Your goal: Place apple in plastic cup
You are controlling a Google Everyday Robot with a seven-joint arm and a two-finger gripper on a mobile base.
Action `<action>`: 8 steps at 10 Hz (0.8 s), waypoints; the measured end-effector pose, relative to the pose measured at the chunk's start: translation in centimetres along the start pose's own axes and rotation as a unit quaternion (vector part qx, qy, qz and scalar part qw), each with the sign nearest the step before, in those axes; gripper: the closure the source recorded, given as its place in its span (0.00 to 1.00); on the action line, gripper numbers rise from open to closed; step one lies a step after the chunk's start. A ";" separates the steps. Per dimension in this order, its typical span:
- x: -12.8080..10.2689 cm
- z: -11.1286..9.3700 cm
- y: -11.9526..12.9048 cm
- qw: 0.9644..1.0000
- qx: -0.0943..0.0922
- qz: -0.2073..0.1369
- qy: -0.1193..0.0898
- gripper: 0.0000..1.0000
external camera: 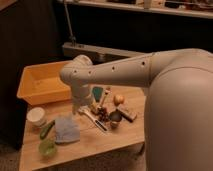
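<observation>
The apple [118,99], small and yellow-tan, sits on the wooden table [105,142] right of centre. The translucent light-green plastic cup [47,146] stands near the table's front left corner, far from the apple. My arm reaches in from the right, bends at a white joint and points down. The gripper [79,107] hangs over the table's middle, left of the apple and up and right of the cup. It holds nothing that I can see.
A yellow bin [42,82] fills the back left. A white round cup [36,116], a green vegetable [46,129] and a blue-grey cloth [66,129] lie at the left. Dark grapes [103,114], a dark metal cup [115,118] and a teal object [97,93] crowd the apple.
</observation>
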 end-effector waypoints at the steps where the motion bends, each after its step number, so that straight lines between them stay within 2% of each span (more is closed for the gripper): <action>1: 0.0 0.0 0.0 1.000 0.000 0.000 0.000 0.35; 7: -0.1 0.0 0.0 1.000 0.000 0.001 -0.001 0.35; 8: -0.4 0.1 -0.1 1.000 -0.001 0.007 -0.006 0.35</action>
